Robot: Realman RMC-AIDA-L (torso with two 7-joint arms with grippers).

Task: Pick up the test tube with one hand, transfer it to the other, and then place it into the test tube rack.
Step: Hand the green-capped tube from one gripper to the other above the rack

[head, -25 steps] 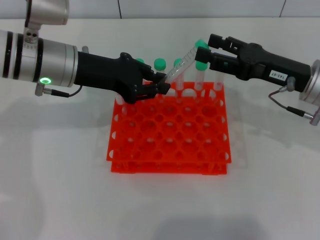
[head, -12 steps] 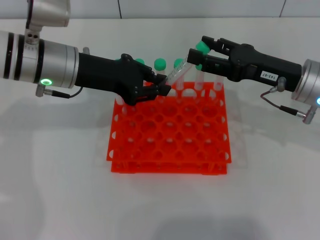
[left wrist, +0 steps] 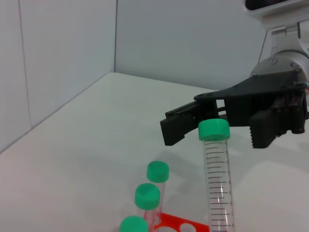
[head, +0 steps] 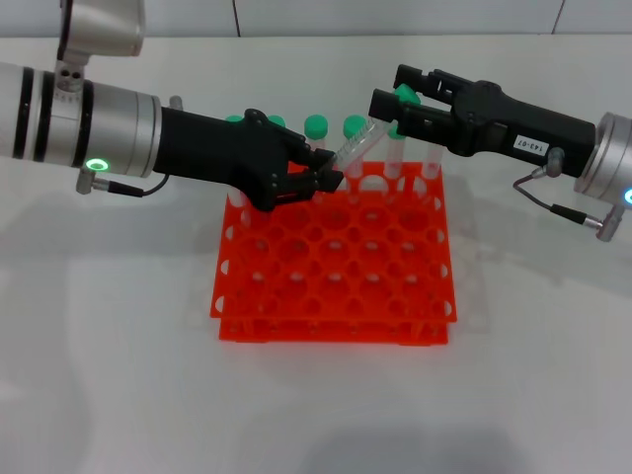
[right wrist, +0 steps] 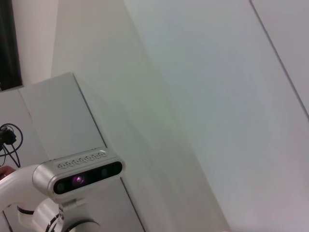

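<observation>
The test tube (head: 357, 146) is held tilted above the back edge of the rack (head: 334, 259), its lower end gripped in the left pincer (head: 324, 176) and its green-capped upper end leaning toward the right pincer (head: 387, 103); in the left wrist view the tube (left wrist: 216, 180) shows graduation marks along its clear wall, with the cap uppermost. The left pincer is closed on the tube's lower part, directly over the rack's back rows; its black body extends from a silver arm (head: 69, 117) with a green ring light. The right pincer is open, its two fingers spread on either side of the tube's cap; the left wrist view shows the cap just in front of the gap between the fingers (left wrist: 178, 126), and contact between fingers and cap cannot be confirmed. The right pincer carries a small white label (head: 529, 145) on its black body and extends from a silver arm at the right edge of the head view.

The rack is orange-red, square and two-tiered, with a grid of round holes, most of them empty; it stands on the white tabletop (head: 118, 375). Other green-capped tubes (head: 316, 126) stand upright in the rack's back row, behind and beside the two pincers; three of their caps (left wrist: 147, 195) appear in the left wrist view. The right wrist view shows only pale wall panels and a camera unit (right wrist: 79, 175).
</observation>
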